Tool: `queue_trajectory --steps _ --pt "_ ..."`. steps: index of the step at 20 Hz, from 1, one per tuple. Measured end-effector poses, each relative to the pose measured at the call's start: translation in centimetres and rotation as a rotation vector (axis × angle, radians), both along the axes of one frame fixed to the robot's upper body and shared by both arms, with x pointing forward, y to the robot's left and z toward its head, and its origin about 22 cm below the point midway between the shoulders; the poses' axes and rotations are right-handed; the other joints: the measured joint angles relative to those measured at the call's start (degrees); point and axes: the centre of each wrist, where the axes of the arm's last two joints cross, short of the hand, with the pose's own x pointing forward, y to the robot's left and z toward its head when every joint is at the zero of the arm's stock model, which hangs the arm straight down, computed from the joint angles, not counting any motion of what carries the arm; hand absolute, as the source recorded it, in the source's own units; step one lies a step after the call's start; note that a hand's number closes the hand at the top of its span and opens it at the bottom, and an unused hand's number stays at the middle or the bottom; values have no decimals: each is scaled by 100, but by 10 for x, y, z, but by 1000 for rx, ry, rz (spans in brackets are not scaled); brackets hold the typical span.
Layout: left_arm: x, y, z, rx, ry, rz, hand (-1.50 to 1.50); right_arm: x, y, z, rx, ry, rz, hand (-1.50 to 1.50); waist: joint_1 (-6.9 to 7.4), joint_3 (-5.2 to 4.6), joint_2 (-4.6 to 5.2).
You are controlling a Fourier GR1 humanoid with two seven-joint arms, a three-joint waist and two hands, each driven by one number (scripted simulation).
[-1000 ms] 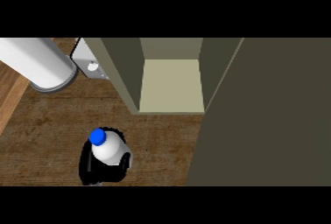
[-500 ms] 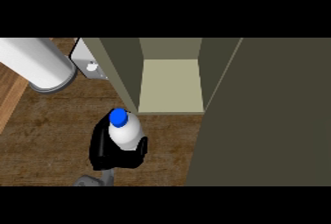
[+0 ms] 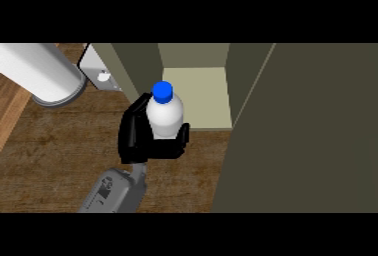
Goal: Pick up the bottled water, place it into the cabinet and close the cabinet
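Observation:
The bottled water [image 3: 164, 116], white with a blue cap, stands upright in my left hand [image 3: 140, 137]. The black fingers curl round its lower half and hide its base. The grey forearm [image 3: 114, 192] comes in from the lower edge. The bottle is just in front of the open cabinet's [image 3: 196, 95] pale inner floor, at the left side of the opening. Its cap overlaps the cabinet's left wall [image 3: 136, 65]. The cabinet door [image 3: 303, 135] stands open as a big dark panel on the right. My right hand shows nowhere.
A large pale cylinder [image 3: 37, 72] reaches in from the upper left. Beside it a small white box with a knob [image 3: 100, 75] sits against the cabinet's left wall. The wooden counter [image 3: 66, 145] spreads to the left and below the hand.
My left hand has carried the bottle up and to the right, from the counter's lower middle to the front of the cabinet opening. More of the forearm shows now.

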Motion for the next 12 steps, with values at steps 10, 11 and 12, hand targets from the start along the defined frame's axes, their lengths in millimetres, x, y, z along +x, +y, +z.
queue_trajectory --steps 10,11,12 --pt "46 -20 25 95 7 73 150 -5 -4 -1 -1 7 -2 -150 -20 0 1" --pt "52 -22 28 110 9 79 150 -6 -4 0 6 7 -1 -150 -28 0 3" --pt "56 -25 26 118 14 85 150 -8 -3 -1 14 13 3 -150 -42 -1 4"
